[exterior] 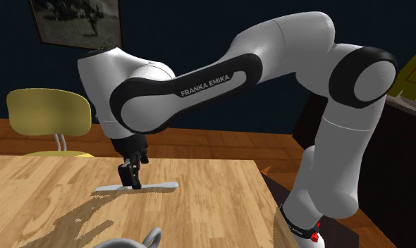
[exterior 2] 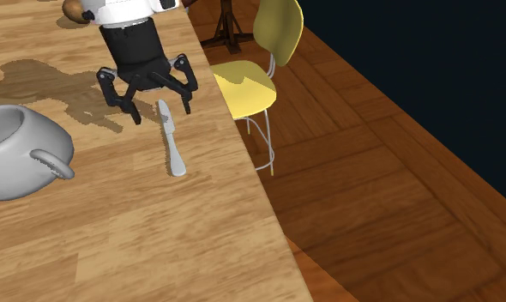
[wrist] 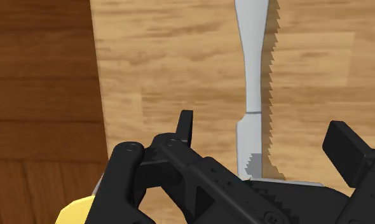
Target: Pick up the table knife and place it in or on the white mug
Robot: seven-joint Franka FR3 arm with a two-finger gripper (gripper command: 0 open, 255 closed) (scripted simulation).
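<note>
open pincer (exterior 2: 160,110) poised over the table knife (exterior 2: 170,144), ready to grasp.
the pale grey knife lies flat on the wooden table (exterior 2: 157,249), one end between the spread fingers, not yet clasped. next move likely: close on it, lift, then carry it to the grey-white mug (exterior 2: 15,163), well apart from the pincer.

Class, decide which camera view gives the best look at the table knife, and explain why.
The second exterior view: the whole table knife lies unobstructed on the wooden table. In the shoulder view the gripper covers its middle. The wrist view crops one end, and the gripper hides the other.
</note>
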